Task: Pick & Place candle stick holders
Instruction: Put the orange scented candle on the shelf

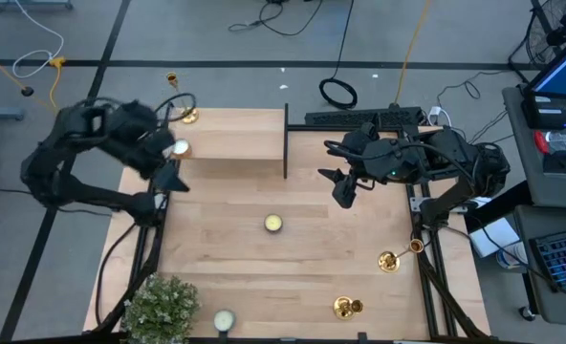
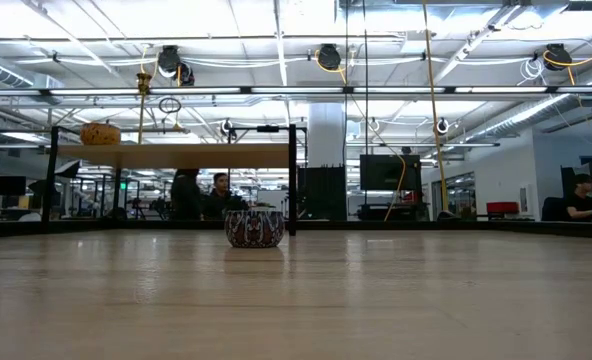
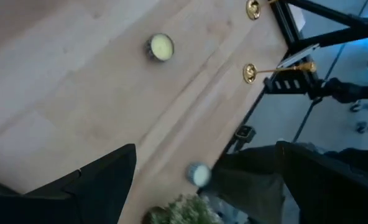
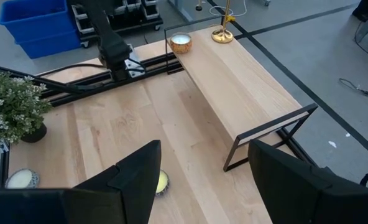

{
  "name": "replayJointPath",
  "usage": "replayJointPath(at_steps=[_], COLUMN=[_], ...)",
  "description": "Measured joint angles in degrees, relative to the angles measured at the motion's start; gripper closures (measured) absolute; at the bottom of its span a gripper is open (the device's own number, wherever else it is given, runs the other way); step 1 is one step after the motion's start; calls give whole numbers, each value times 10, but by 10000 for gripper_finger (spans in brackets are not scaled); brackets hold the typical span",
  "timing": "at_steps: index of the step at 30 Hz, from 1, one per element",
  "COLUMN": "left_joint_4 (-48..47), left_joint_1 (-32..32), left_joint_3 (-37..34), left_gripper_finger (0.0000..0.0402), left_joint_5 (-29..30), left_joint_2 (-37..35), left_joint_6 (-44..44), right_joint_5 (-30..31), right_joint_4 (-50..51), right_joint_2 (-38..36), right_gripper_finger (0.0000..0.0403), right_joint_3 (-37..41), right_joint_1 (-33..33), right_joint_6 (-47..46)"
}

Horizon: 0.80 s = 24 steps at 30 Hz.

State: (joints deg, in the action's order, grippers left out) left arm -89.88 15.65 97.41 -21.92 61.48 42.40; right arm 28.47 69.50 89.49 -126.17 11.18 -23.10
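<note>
One gold candle stick holder [image 1: 183, 110] stands on its round base at the far left corner of the raised wooden shelf [image 1: 230, 134]; it also shows in the right wrist view [image 4: 222, 28]. Two more [image 1: 390, 258] [image 1: 348, 307] stand on the table near its right and near edges. My left gripper [image 1: 171, 177] hangs open by the shelf's left end, nothing between its fingers [image 3: 97, 186]. Right of the shelf, my right gripper [image 1: 345, 186] hangs open above the table with a bare gap [image 4: 202, 186].
A white tealight [image 1: 180, 148] sits on the shelf. A yellow one [image 1: 273, 223] lies mid-table, and another [image 1: 224, 320] sits at the near edge beside a potted plant [image 1: 161, 306]. The shelf's black frame [image 1: 286, 143] stands between the arms.
</note>
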Motion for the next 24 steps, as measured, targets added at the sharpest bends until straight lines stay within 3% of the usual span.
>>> replayJointPath(at_steps=[7,12,17,23,24], left_joint_4=[-1,-1,5,118,141], left_joint_1=[-165,-207,-206,-191,-190], left_joint_3=[-10,-72,-181,-272,-276], left_gripper_finger=[12,43,150,362,381], left_joint_5=[141,263,280,315,324], left_joint_2=[-23,-23,-8,30,37], left_joint_6=[184,264,316,348,346], right_joint_5=[0,-1,-3,-61,-76], right_joint_4=[-13,-21,-35,-63,-69], right_joint_2=[0,0,1,-4,-5], right_gripper_finger=[165,165,165,165,165], right_joint_3=[20,49,69,69,69], right_joint_1=[0,0,-3,-3,-3], right_joint_6=[12,14,13,6,4])
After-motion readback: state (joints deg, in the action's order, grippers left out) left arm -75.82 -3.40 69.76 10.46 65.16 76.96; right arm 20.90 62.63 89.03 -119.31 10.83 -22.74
